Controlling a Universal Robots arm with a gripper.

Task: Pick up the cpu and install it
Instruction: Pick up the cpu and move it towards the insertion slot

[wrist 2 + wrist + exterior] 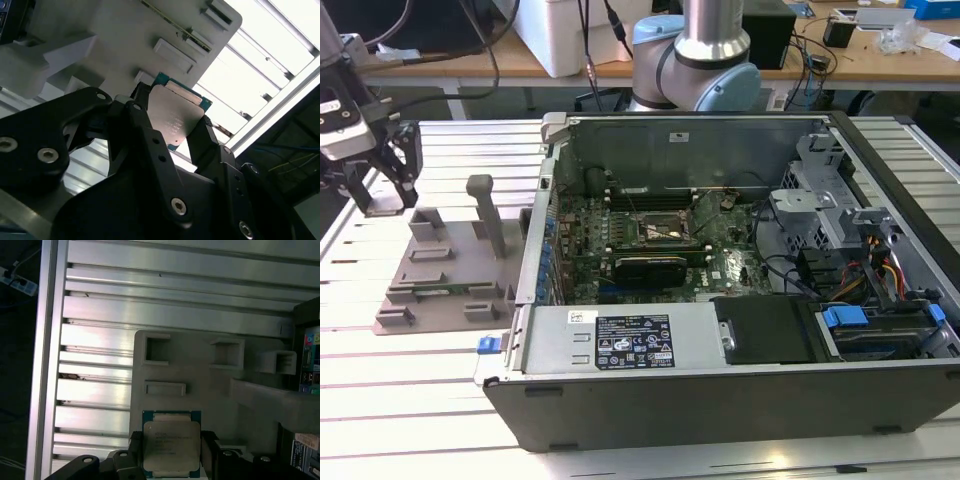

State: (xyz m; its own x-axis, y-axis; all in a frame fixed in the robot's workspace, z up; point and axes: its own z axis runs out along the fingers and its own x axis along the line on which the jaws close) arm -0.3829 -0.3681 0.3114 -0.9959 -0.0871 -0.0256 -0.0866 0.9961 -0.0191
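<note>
- Black fingers (150, 140) sit closest to the lens in both wrist views. They are mine, drawn in narrow, one pressed against each of two opposite sides of the cpu (175, 117).
- Between them, the cpu (171, 445) faces the camera with its silver-grey metal top. A thin green-blue rim shows around that top.
- As I see it, my gripper (171, 450) has the chip pinched by its edges. Its flat face is clear of the pads.
- Behind the chip lies the grey fixture tray (200, 385), with raised rectangular pockets and a tall post.
- The cpu does not rest on the tray; I hold it up clear of it.
- Seen from the exterior view, my gripper (385, 195) stands at the tray's (440, 270) far corner on the exterior view's left. It is close to the edge of the slatted aluminium table (420, 380) on that side.
- Well apart from me, toward the exterior view's right, the open computer case (720, 360) lies on the same table.
- Inside the case, the motherboard (620, 270) lies flat, with its black-framed socket (660, 230) near the middle of the board.
- Past the far edge of the case stands the arm's grey and blue base (695, 60).
</note>
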